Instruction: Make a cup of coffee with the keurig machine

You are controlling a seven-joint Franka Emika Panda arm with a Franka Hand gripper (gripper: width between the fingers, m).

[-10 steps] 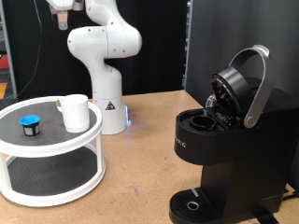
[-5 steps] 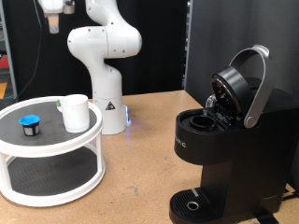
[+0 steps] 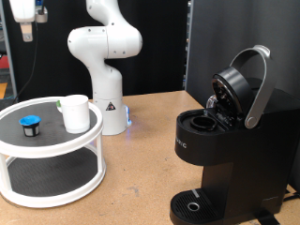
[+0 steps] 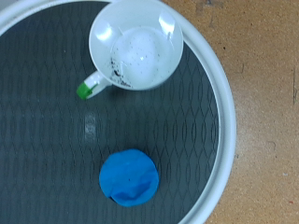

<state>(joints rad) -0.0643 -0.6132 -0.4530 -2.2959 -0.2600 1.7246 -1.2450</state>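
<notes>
Matte black, the keurig machine (image 3: pixel 225 141) stands on the wooden table (image 3: pixel 141 159) with its lid tipped back and the pod chamber (image 3: pixel 200 122) open; as far as the exterior view shows, nothing sits in that chamber, and the drip tray (image 3: pixel 192 204) at its foot carries no cup. So the brewing seems hardly begun: lid raised, pod and cup not yet at the machine. Both wait well apart from the machine on the top shelf of a round white two-tier stand (image 3: pixel 49 150). The cup (image 3: pixel 75 113) is upright with speckled residue inside, and the blue-topped pod (image 4: pixel 129 176) lies near it. The hand (image 3: pixel 25 19) hangs high above the stand, holding nothing visible; whether its fingers are apart I cannot tell.
</notes>
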